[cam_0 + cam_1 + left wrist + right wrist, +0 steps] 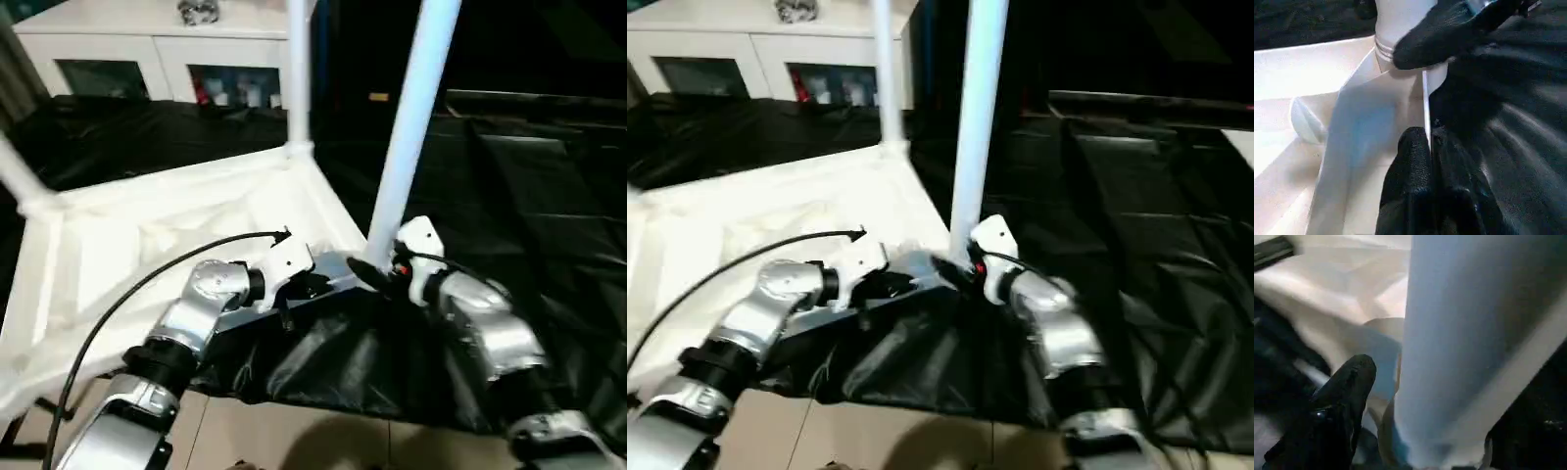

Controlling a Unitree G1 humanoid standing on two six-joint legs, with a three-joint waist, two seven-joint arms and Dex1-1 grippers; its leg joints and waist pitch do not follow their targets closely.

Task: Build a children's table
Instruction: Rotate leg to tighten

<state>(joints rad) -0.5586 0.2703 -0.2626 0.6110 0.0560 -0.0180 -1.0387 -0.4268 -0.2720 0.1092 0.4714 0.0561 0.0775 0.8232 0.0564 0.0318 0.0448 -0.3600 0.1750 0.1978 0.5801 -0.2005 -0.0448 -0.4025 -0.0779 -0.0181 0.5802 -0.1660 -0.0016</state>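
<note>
The tabletop [147, 245] lies upside down on a black sheet [549, 225] spread over a raised work table, its ribbed underside facing up. One leg [416, 117] stands at the near corner, another leg [299, 73] rises from the far corner socket, and a third [18, 171] slants away at the far left corner.

The left hand [1427, 147] has its fingers pressed together on the thin rim of the tabletop close to the near corner, pinching that edge. The right hand [377, 269] is at the foot of the near leg, with one black finger [1349, 382] beside the tube and the leg between its jaws; it is not gripping the leg but standing loose around it.

The parts look like hollow moulded plastic, so they should be light and fairly stiff, though the thin rim may flex under a hard pinch. The smooth, tapered tube is likely to be slippery, and a grip could slide toward its narrower end. The best place to hold it seems to be low down, near the socket, where pushing and twisting act straight into the joint. A tall leg held low may lever sideways, so the tabletop needs steadying at the rim or a rib next to that corner.
</note>
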